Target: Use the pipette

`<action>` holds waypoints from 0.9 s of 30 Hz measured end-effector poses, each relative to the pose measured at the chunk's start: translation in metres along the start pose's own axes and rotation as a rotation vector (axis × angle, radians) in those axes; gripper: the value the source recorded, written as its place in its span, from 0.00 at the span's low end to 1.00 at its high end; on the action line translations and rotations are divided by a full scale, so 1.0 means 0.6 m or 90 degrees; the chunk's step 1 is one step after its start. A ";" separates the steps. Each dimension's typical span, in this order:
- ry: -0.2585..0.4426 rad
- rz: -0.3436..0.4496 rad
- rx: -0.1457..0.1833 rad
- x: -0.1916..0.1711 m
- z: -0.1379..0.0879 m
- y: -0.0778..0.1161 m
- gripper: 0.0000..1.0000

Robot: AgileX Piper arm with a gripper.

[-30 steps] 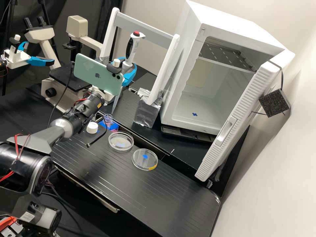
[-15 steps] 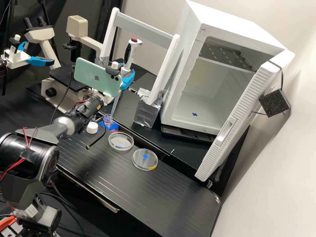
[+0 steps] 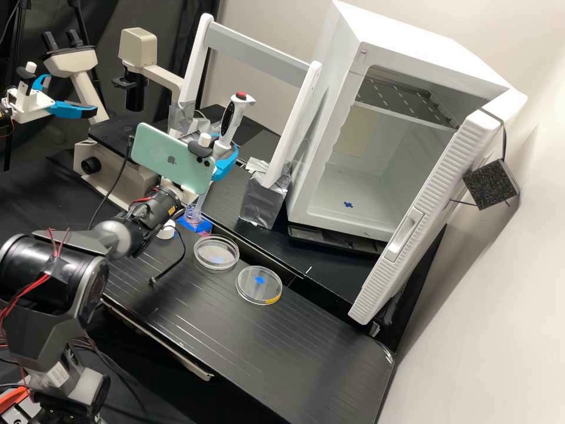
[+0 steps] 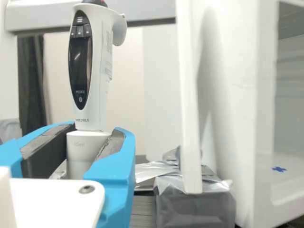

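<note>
gripper, one: blue fingers pinching the pipette around its lower body, with pads on both sides.
pipette, one: near upright in the wrist view, red button uppermost, long axis running down past the fingers to a clear tip.
jar, one, small and clear: directly below the gripper, at the tip's lower end. we cannot tell if the tip is inside; we judge the next move hangs on keeping tip and mouth in line, lest the jar be knocked.
lid, white: beside the jar.
dishes, two, round: nearer one, farther one.
cabinet, white, door open: well apart.
</note>
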 end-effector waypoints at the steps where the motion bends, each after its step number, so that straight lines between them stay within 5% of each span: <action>1: 0.000 0.012 0.008 -0.003 0.001 -0.002 0.00; 6: 0.000 0.050 0.026 -0.016 -0.004 -0.019 0.00; 16: -0.033 -0.007 -0.038 -0.018 0.019 -0.065 0.00; 27: -0.088 -0.036 -0.058 -0.024 0.050 -0.093 0.00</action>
